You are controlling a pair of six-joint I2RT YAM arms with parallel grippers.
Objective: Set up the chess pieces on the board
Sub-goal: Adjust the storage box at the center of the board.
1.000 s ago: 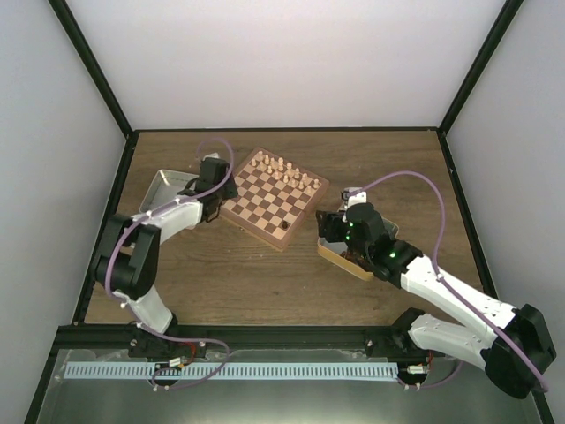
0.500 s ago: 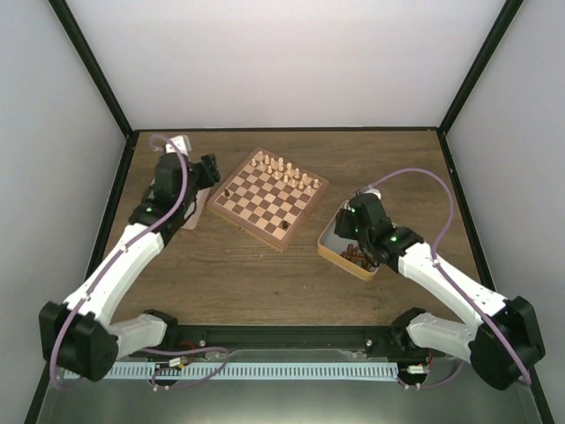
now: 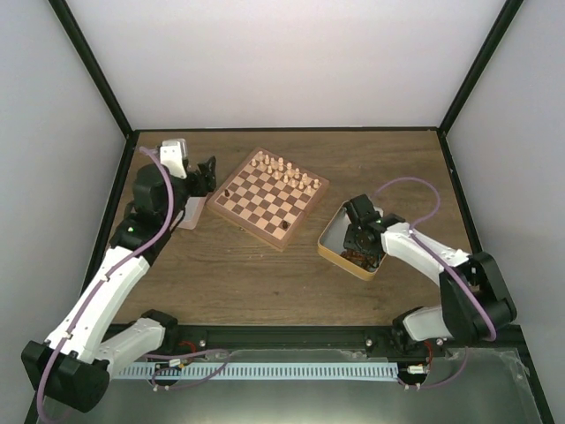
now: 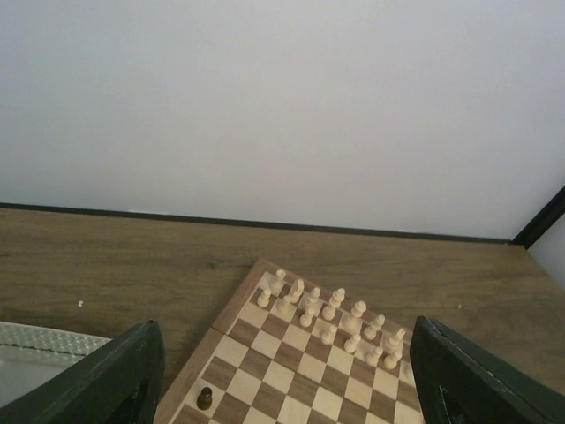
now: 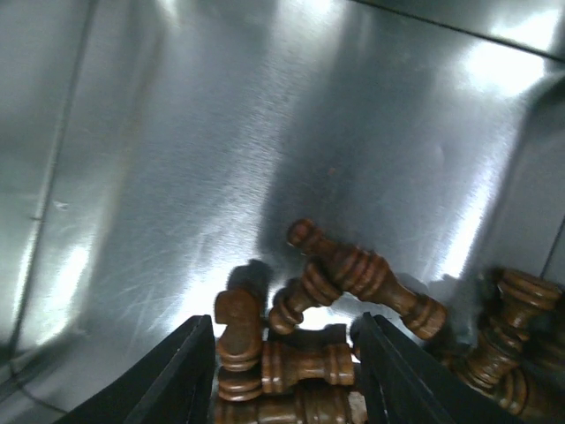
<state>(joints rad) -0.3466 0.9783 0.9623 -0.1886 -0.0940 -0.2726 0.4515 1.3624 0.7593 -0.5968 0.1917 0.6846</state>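
The board (image 3: 274, 200) lies angled at mid-table, with pale pieces along its far edge. Two dark chess pieces stand on it: one at the left corner (image 3: 227, 193), one near the front (image 3: 285, 226). My left gripper (image 3: 207, 173) hangs open and empty just left of the board. Its wrist view shows the corner pawn (image 4: 204, 398) and the board (image 4: 296, 371) between the spread fingers (image 4: 124, 380). My right gripper (image 3: 357, 246) is down in the tin (image 3: 331, 231), open. Its fingers (image 5: 177, 380) straddle a lying knight (image 5: 237, 331) and rook (image 5: 305, 367) in the heap.
A second metal tin (image 3: 191, 215) sits left of the board, partly under my left arm, and its rim (image 4: 40, 340) shows in the left wrist view. Pale pieces (image 4: 328, 311) fill the board's far rows. Black frame posts border the table.
My left gripper opened, left a dark pawn on the board's left corner and drew back to the left. My right gripper dropped into the tin and its jaws narrowed around the pieces.
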